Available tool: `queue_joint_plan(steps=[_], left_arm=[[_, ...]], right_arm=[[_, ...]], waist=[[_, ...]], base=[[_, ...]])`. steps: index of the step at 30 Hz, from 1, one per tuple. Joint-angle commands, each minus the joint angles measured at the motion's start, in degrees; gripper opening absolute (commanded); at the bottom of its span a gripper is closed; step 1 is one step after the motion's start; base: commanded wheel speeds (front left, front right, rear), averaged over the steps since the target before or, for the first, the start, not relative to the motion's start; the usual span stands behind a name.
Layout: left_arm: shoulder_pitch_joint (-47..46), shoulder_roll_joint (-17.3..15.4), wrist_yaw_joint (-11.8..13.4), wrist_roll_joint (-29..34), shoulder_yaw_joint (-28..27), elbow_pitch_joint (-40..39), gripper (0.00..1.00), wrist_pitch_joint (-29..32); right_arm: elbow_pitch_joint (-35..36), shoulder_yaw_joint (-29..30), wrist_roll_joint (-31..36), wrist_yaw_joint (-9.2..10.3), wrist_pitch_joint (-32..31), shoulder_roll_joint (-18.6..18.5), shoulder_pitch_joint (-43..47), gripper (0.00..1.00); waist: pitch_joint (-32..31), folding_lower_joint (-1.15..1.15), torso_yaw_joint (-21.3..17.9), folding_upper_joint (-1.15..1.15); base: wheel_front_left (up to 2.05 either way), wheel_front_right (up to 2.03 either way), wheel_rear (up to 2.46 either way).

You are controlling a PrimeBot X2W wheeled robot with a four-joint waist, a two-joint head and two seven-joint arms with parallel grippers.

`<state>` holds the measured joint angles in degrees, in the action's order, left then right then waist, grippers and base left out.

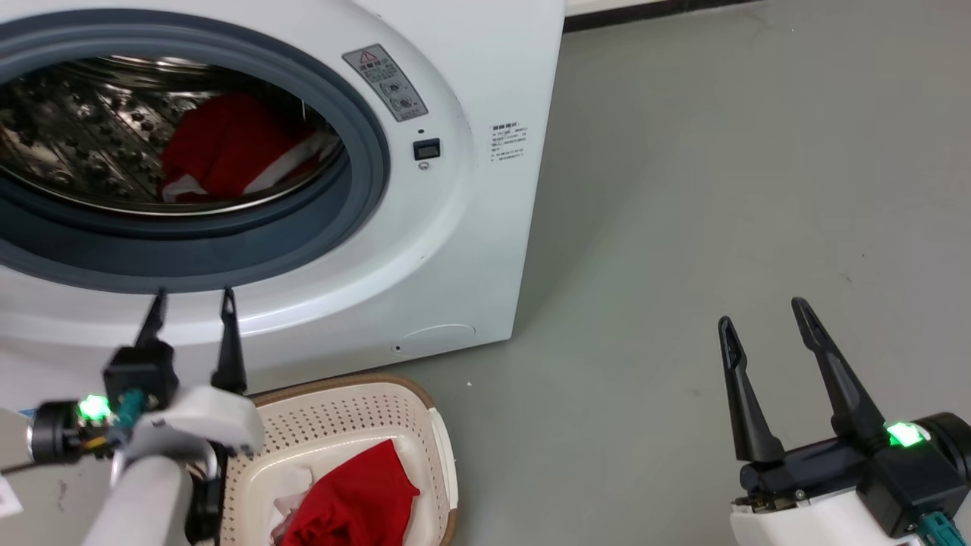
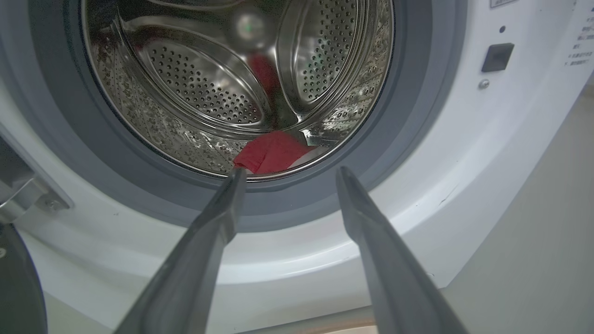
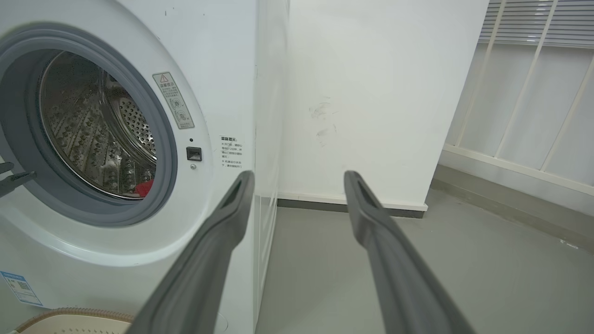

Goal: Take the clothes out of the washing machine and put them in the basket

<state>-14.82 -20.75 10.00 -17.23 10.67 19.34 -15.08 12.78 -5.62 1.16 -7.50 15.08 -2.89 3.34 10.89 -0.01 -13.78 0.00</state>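
Note:
The white washing machine (image 1: 455, 227) stands with its porthole uncovered, and red clothes (image 1: 227, 148) with white bands lie in the steel drum (image 2: 209, 93); the red clothes (image 2: 271, 153) sit at the drum's front lip. Below it, the cream basket (image 1: 425, 425) holds a red garment (image 1: 356, 493) and some white fabric. My left gripper (image 1: 191, 296) is open and empty, above the basket's left side, its fingertips pointing at the porthole's lower rim. My right gripper (image 1: 762, 312) is open and empty over bare floor, far to the right.
Grey floor (image 1: 721, 189) stretches right of the machine. A white wall (image 3: 371, 93) with a dark skirting stands behind, and a railed panel (image 3: 533, 93) lies further right. The machine's door hinge (image 2: 23, 195) shows at the left.

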Motion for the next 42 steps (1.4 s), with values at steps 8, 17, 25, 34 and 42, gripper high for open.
queue_joint_plan(steps=[8,17,25,34,42], left_arm=[[-11.0,-2.0,-2.9,-0.4,-2.4,5.4,1.00,0.5],[-27.8,-6.9,-6.4,0.6,-1.2,12.9,1.00,8.2],[-43.7,-9.8,-8.5,2.6,1.0,19.0,1.00,17.0],[-56.9,-12.0,-10.0,4.0,2.7,25.2,1.00,25.1],[-67.8,-14.6,-13.3,6.5,6.2,28.1,1.00,34.7]], right_arm=[[0.8,-0.4,-1.3,0.02,0.1,0.0,-3.5,1.00],[2.8,-1.0,-3.8,0.02,0.1,0.1,-8.5,1.00],[4.7,-1.2,-6.3,0.02,0.1,0.0,-12.3,1.00],[6.8,-0.2,-9.4,0.02,0.1,0.0,-15.9,1.00],[9.8,0.6,-12.2,0.02,0.1,0.0,-18.2,1.00]], waist=[[4.6,0.01,-1.9,0.00],[12.4,0.01,-4.4,0.00],[19.9,0.01,-6.2,0.00],[27.2,0.01,-8.6,0.00],[33.4,0.01,-10.3,0.00]], base=[[0.00,0.00,0.00],[0.00,0.00,0.00],[0.00,0.00,0.00],[0.00,0.00,0.00],[0.00,0.00,0.00]])
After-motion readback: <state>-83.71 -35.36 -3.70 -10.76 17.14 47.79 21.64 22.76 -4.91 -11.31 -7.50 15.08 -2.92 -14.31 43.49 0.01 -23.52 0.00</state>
